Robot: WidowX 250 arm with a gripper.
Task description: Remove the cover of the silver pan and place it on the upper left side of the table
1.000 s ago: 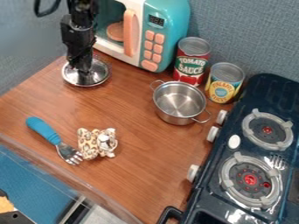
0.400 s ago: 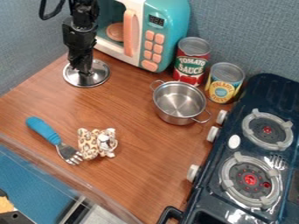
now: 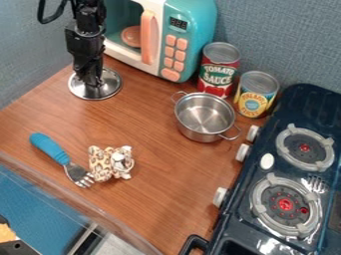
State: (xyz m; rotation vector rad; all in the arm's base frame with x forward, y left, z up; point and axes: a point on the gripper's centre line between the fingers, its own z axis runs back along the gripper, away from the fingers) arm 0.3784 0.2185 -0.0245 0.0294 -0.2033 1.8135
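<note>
Gripper [image 3: 92,80] pointing down over the middle of the lid [image 3: 110,90], up at the table's upper left, and I cannot tell whether it is open or closed, or whether it has hold of the lid. That spot suits the task: the lid is near the left-hand wall and just in front of the toy microwave [image 3: 190,17], well apart from the silver pan [image 3: 203,118]. The pan sits uncovered on the table [image 3: 156,162], upright, near the cans and the stove [image 3: 230,229], so I judge the removal done and the placing at or near its end. An upright approach makes sense to me for a grasp at the lid's centre, and it would let the rim settle level. If a grip remains, I would want to release it straight up, since a sideways pull could drag or tip the lid. What I can't make out is the contact: the gripper covers the lid's centre, hiding any knob, and I can't confirm that the rim touches the wood all round. The frame cuts off the microwave's top and part of the stove, and the plush toy [image 3: 101,163] crowds the blue-handled fork [image 3: 50,147], leaving me unsure whether they touch.
</note>
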